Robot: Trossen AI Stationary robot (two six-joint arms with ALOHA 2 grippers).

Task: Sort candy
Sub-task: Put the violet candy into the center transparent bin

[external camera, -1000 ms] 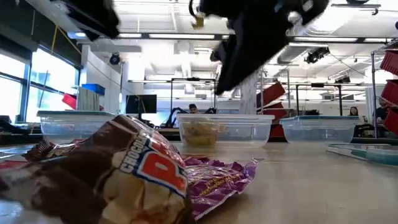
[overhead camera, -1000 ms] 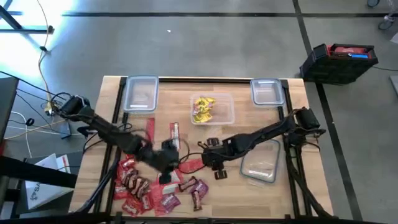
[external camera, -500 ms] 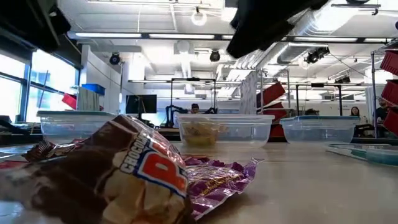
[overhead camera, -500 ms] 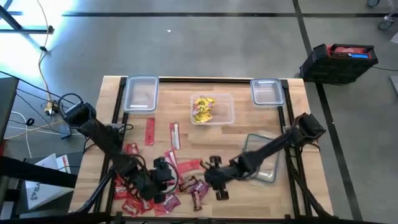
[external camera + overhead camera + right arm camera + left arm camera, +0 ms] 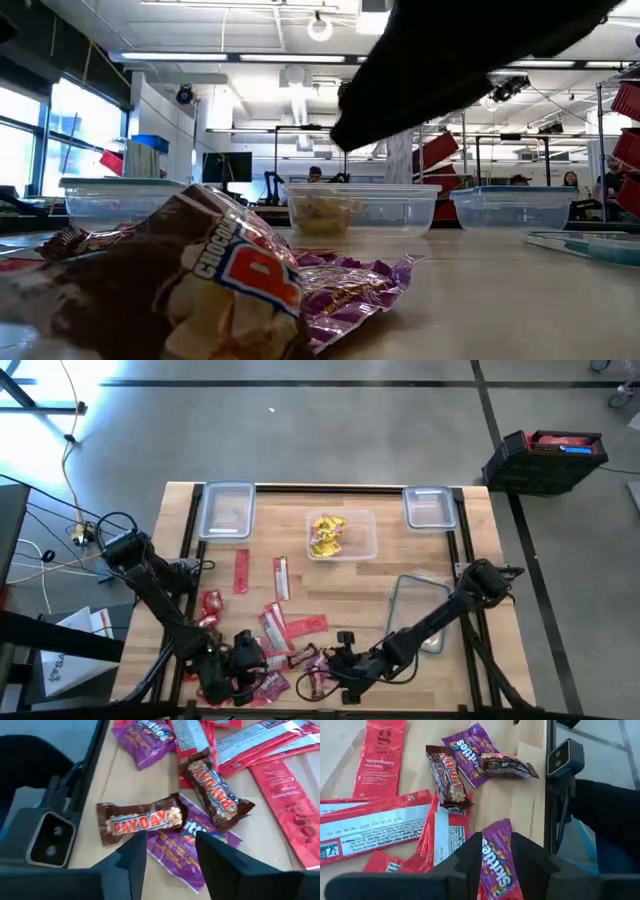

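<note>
Grippers low over candy pile (image 5: 262, 650): left gripper (image 5: 496, 851) spread astride a purple packet (image 5: 496, 862); right gripper (image 5: 169, 849) spread beside a brown bar (image 5: 140, 822).

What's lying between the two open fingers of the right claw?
In the right wrist view, the right gripper stands open over a purple Skittles packet, with a brown PayDay bar just beyond.

Grey concrete floor (image 5: 340, 440), ceiling striplights (image 5: 230, 57)
</note>
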